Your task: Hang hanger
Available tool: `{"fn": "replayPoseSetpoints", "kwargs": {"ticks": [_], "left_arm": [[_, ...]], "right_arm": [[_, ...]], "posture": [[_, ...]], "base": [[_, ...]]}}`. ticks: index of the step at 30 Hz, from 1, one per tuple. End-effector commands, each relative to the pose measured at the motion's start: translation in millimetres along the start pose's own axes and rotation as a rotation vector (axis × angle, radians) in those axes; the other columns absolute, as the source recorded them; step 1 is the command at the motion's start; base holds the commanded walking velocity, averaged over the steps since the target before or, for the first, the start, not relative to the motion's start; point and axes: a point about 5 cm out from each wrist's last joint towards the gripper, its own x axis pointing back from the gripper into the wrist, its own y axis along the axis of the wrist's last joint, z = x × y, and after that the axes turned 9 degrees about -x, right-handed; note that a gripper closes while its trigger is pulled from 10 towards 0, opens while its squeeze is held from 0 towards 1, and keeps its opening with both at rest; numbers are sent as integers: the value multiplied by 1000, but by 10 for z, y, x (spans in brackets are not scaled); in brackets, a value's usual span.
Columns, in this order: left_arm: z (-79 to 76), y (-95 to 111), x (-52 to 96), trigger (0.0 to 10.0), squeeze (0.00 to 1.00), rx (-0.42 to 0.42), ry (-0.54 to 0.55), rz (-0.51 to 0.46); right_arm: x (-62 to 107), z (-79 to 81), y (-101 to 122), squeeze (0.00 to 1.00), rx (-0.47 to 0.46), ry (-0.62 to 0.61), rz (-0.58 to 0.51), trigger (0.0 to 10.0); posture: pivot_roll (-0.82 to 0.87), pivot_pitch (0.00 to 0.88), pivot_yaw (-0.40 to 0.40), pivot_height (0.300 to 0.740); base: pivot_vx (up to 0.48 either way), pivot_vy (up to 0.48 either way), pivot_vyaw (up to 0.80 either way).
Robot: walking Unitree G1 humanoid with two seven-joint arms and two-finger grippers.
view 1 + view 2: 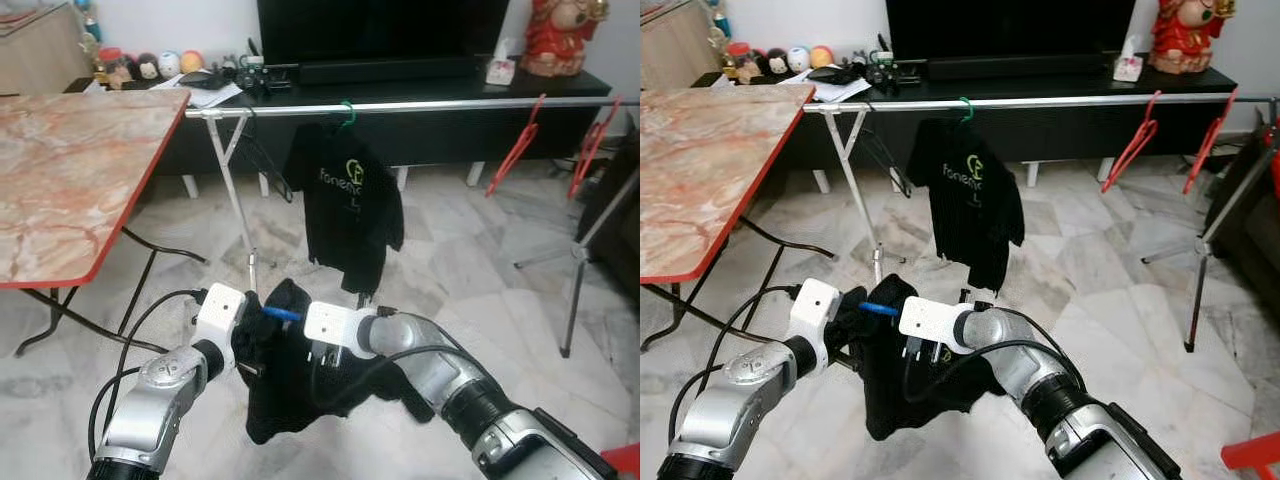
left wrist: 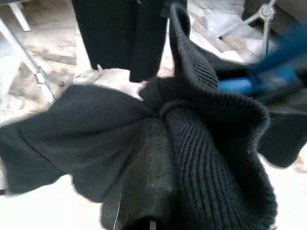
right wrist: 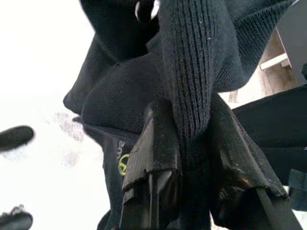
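A black knit shirt on a blue hanger hangs low in front of me, held between both grippers. My left gripper is closed on its bunched fabric from the left, with the blue hanger just beyond. My right gripper is shut on the ribbed collar, which runs between its two black fingers. Ahead, a silver clothes rail carries another black shirt on a green hanger.
Two red hangers hang on the rail's right part. A marble-top folding table stands at left. The rail's legs reach onto the tiled floor. Behind the rail is a black TV stand.
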Motion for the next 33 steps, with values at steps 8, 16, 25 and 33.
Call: {"fn": "replayPoseSetpoints", "kwargs": {"ticks": [8, 16, 25, 33], "left_arm": [[-380, 95, -100, 10000, 0, -6, -165, -10], [-487, 23, -111, 10000, 1000, -58, -225, 50], [-511, -22, -88, 10000, 1000, -111, -263, 77], [-554, -29, -31, 10000, 1000, -162, -342, 74]], "right_arm": [[-28, -32, 92, 0, -56, -35, -47, 0], [-7, -68, 133, 0, -74, -46, -73, 0], [6, -128, 154, 0, -77, -65, -96, 0], [8, -131, 151, 0, -91, -72, -113, 0]], "posture": [[-89, 0, 43, 740], [-101, 0, 51, 740], [-108, 0, 58, 740], [-107, 0, 63, 740]], "base": [[0, 0, 0], [0, 0, 0], [0, 0, 0], [0, 0, 0]]}}
